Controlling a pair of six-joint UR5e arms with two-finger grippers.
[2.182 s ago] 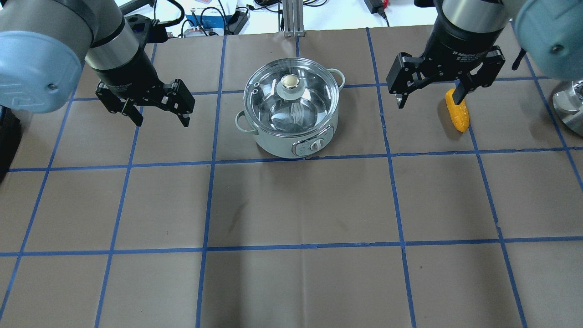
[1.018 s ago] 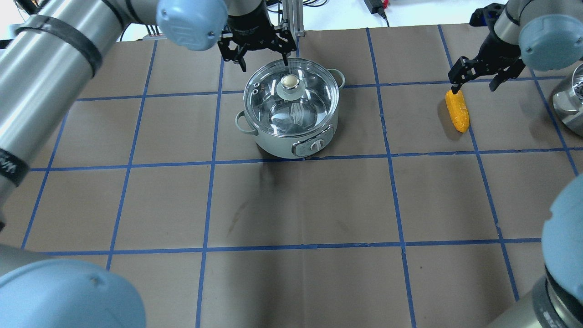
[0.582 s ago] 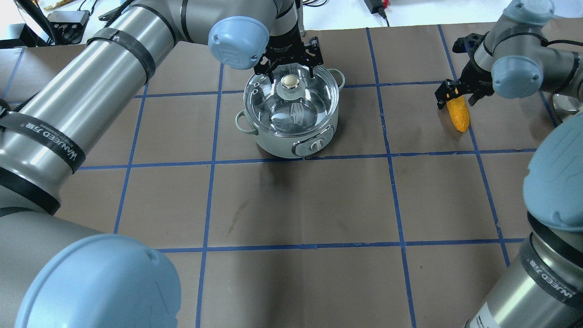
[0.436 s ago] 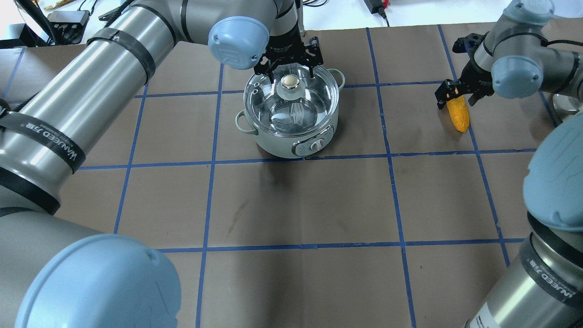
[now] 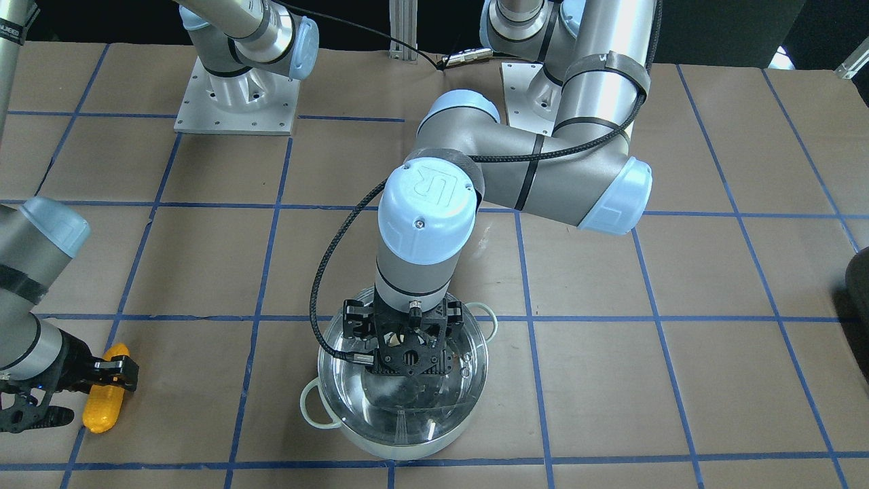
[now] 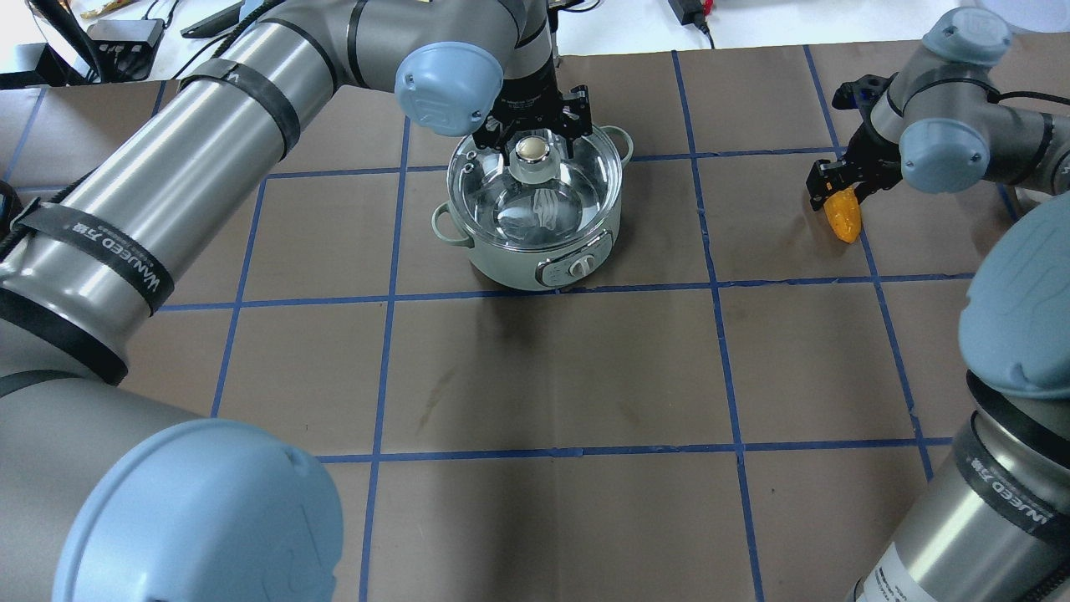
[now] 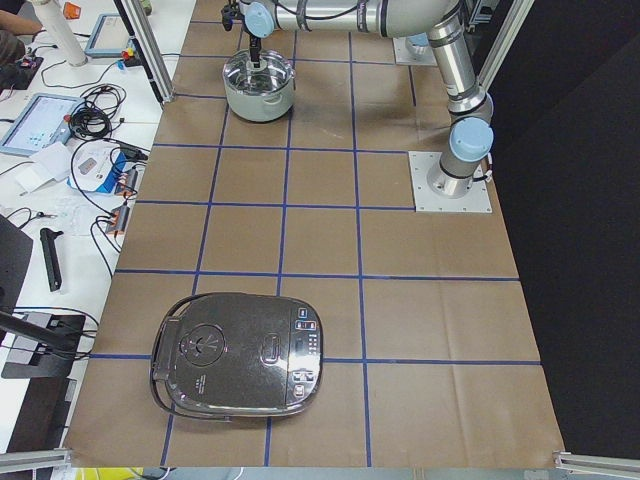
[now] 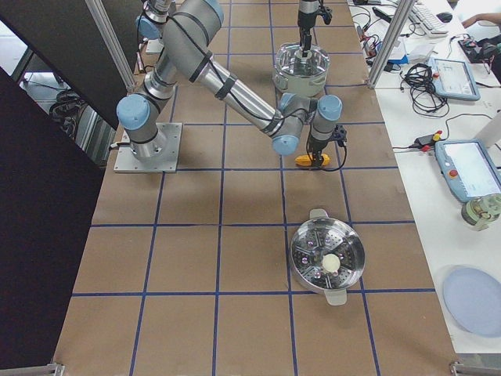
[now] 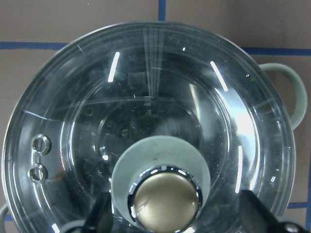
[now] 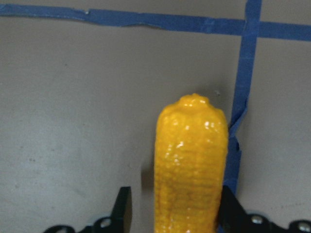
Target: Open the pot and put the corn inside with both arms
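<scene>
Both grippers have dropped lower. On the brown table [image 6: 543, 376], the pot [image 6: 518, 269] stands closed with its glass lid [image 6: 581, 188] seated. Above it, the left gripper [image 6: 535, 144] hangs with fingers [image 9: 257, 213] apart on either side of the knob [image 9: 165, 201], seemingly not yet pinching. Off to the right, the corn [image 6: 843, 219] lies on the table, straddled by the right gripper [image 6: 842, 191], jaws spread with a gap on one side. Nothing looks finished: lifting the lid, picking up the corn and dropping it in all remain. Count: one pot, one lid, one corn, two grippers. At the table's far ends are one black rice cooker [image 7: 240, 365] and one steel steamer pan [image 8: 327, 261].
</scene>
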